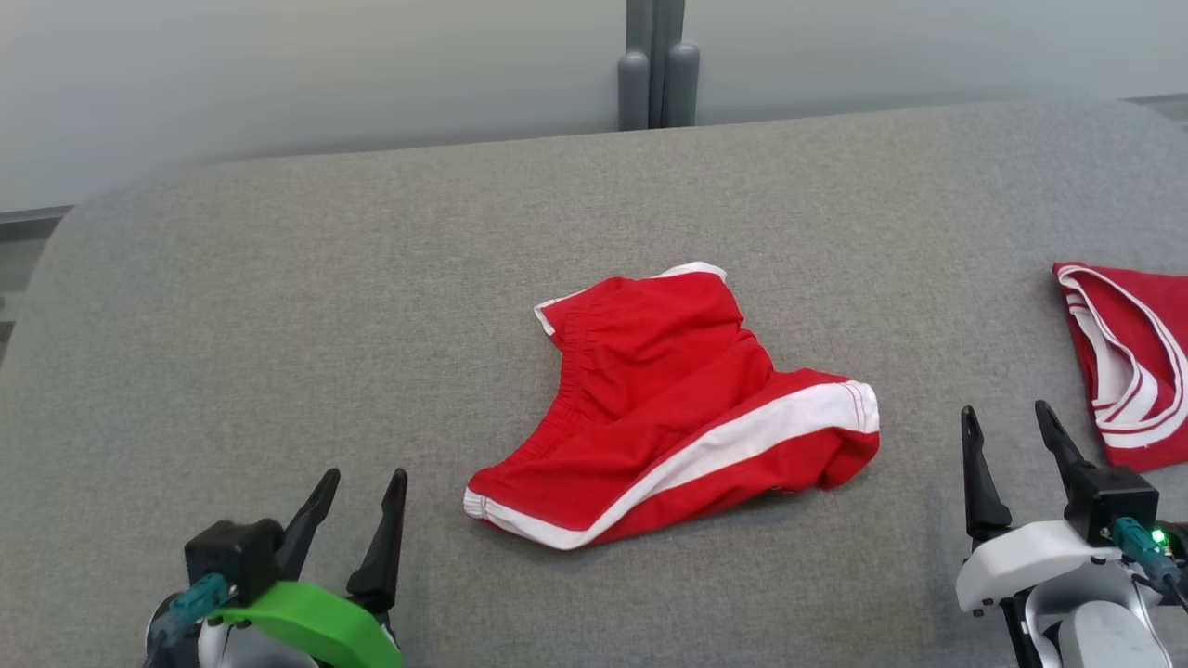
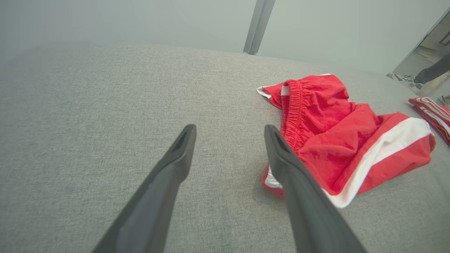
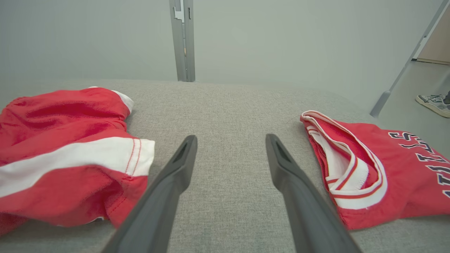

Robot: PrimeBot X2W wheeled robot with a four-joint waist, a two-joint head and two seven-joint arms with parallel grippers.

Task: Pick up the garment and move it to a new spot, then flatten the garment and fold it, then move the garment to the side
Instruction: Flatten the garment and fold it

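Two grippers hover over the near edge of the grey cushion, the left gripper and the right gripper, each with jaws spread wide and empty. Beyond and between them, mid-cushion, lie the red shorts, crumpled, with a white side stripe and a gathered waistband at the far left. A red shirt with white trim lies at the right edge.

One pair of shorts, one jersey, one left claw, one right claw, perhaps two shoes
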